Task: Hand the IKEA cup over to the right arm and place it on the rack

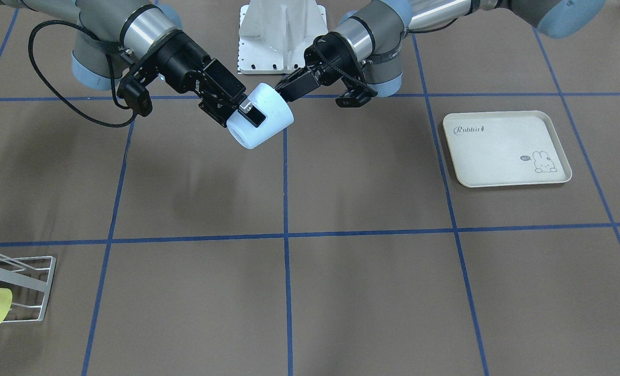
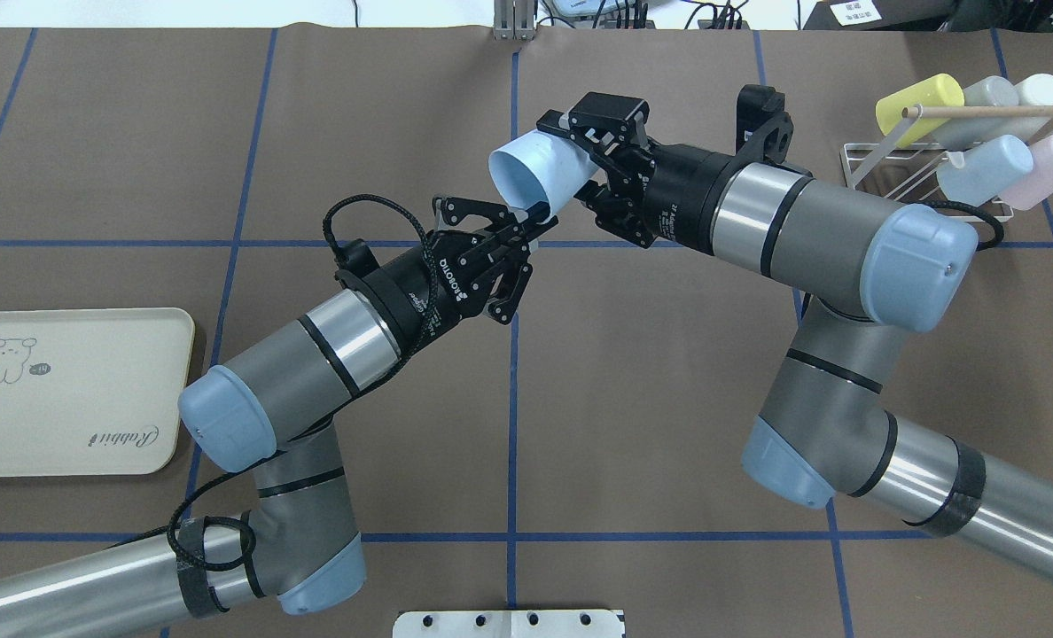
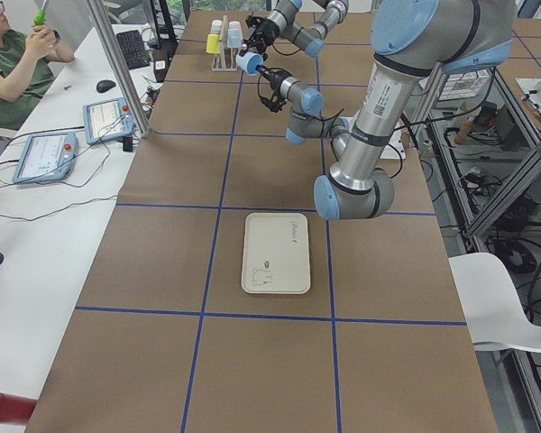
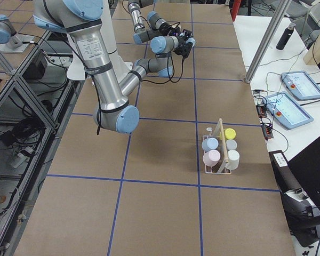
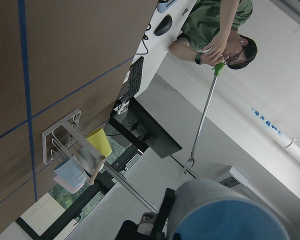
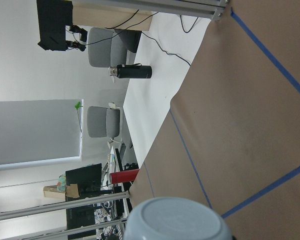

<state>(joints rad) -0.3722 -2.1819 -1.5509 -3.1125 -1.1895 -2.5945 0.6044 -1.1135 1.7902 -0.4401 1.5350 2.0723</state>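
Observation:
The IKEA cup, pale blue, hangs on its side above the table's middle between the two arms. My right gripper, bulky and black, is closing across the cup's body near its base, with a finger on each side. My left gripper, with long thin fingers, pinches the cup's rim at the open mouth. The left wrist view shows the cup's mouth. The right wrist view shows its base. The white wire rack stands at the table's far right side.
Several pastel cups hang on the rack's pegs under a wooden rod. A cream rabbit-printed tray lies on the left side. Blue tape lines cross the brown table. A person sits at a side desk.

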